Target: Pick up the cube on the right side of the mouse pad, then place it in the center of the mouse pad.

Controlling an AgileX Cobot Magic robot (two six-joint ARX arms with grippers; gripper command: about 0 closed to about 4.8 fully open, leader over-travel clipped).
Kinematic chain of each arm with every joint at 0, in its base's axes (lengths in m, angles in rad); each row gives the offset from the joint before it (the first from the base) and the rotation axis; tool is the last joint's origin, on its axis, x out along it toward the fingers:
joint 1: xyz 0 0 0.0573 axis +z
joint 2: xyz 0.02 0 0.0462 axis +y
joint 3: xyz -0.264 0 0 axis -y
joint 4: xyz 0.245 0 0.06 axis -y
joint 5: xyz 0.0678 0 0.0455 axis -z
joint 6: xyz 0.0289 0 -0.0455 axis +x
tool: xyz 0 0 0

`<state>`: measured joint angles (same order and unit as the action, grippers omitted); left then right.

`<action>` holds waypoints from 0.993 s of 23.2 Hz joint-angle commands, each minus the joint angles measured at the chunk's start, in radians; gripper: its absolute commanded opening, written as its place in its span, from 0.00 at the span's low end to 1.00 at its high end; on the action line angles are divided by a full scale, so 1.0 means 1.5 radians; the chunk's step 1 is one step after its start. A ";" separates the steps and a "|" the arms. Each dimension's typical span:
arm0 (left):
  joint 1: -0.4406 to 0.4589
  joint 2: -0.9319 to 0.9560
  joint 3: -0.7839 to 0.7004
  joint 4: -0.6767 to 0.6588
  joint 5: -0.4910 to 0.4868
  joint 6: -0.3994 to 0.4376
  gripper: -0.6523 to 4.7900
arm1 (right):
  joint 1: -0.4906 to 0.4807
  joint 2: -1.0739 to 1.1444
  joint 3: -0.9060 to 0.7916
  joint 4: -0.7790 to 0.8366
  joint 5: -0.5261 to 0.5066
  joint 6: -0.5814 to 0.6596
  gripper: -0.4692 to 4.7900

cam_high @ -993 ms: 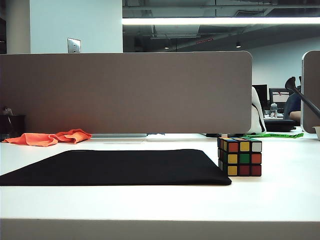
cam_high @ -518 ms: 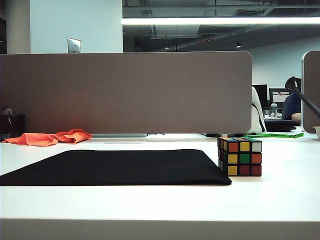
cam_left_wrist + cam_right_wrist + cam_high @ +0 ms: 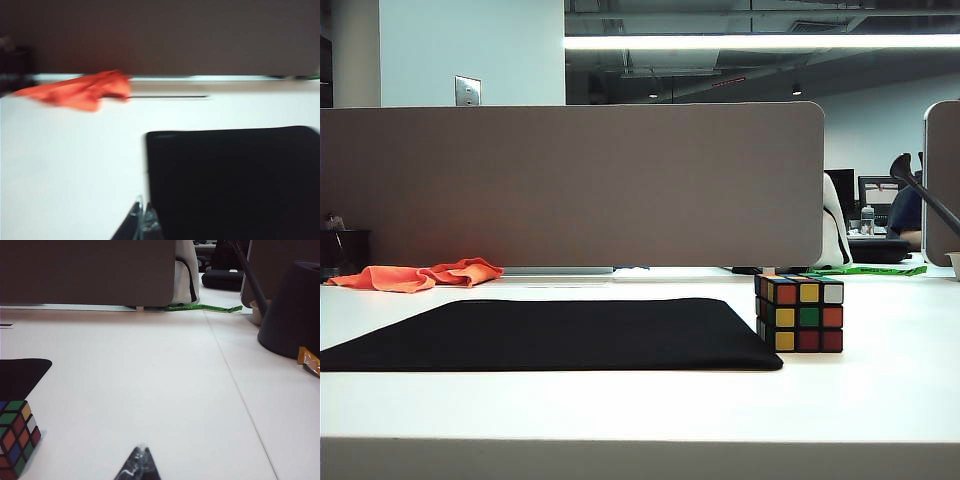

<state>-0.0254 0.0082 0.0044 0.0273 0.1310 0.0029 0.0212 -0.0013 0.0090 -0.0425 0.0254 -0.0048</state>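
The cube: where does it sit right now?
In the exterior view the cube sits on the white table, just off the mouse pad's right edge. Neither gripper touches it.

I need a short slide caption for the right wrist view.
Shut right gripper low over the white table, the cube beside the mouse pad.

Only the fingertips of either arm show. The left gripper (image 3: 142,225) appears in its wrist view as two slim dark tips with pale, glossy, see-through edges, blurred. The right gripper (image 3: 139,466) in its wrist view shows the same dark pointed tips with a clear shiny film over them
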 commanded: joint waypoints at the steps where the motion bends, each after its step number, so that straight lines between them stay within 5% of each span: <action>1: 0.000 0.001 0.004 0.033 0.124 -0.001 0.11 | 0.001 0.000 0.035 0.015 0.001 0.002 0.08; 4: 0.000 0.001 0.004 0.032 0.236 -0.002 0.11 | 0.001 0.003 0.089 -0.006 0.013 -0.003 0.08; 9: -0.001 0.001 0.004 0.029 0.319 0.005 0.11 | 0.001 0.039 0.185 -0.129 0.047 -0.002 0.08; 23: -0.071 0.001 0.004 0.012 0.329 0.033 0.11 | 0.042 0.534 0.528 -0.263 0.044 -0.002 0.08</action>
<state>-0.1329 0.0082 0.0048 0.0402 0.6247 0.0517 0.0658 0.7628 0.7780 -0.4469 0.0937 -0.0082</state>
